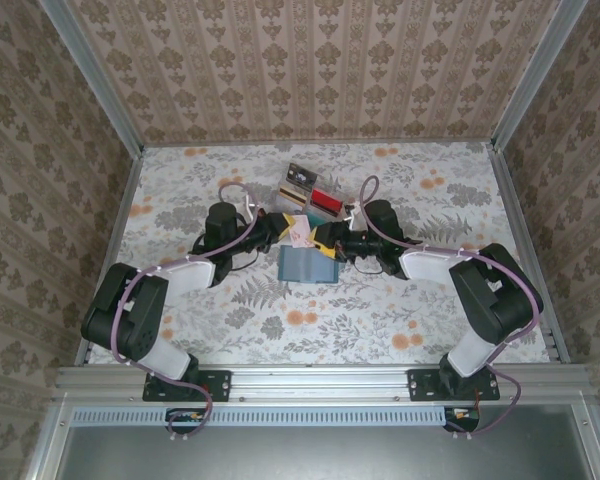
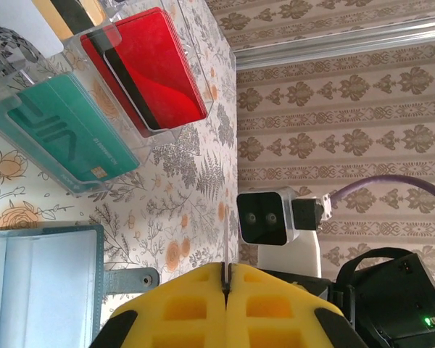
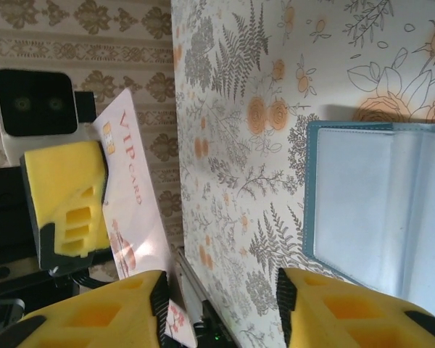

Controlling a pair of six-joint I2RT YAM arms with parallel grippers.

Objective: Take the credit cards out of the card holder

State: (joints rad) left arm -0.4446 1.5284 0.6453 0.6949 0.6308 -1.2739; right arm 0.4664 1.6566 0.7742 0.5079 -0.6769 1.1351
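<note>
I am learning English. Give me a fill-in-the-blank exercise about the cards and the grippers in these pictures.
1. The left gripper is shut on a white card printed "___ CARD".
2. In the clear tray, the card beside the teal card is ___.
3. The card holder lies ___ on the table.
Missing words: VIP; red; open.

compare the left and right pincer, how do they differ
The left pincer is shut; the right pincer stands open. The left pincer grips a pale VIP card; the right pincer holds nothing. Both have yellow fingers and sit beside the open holder.
</note>
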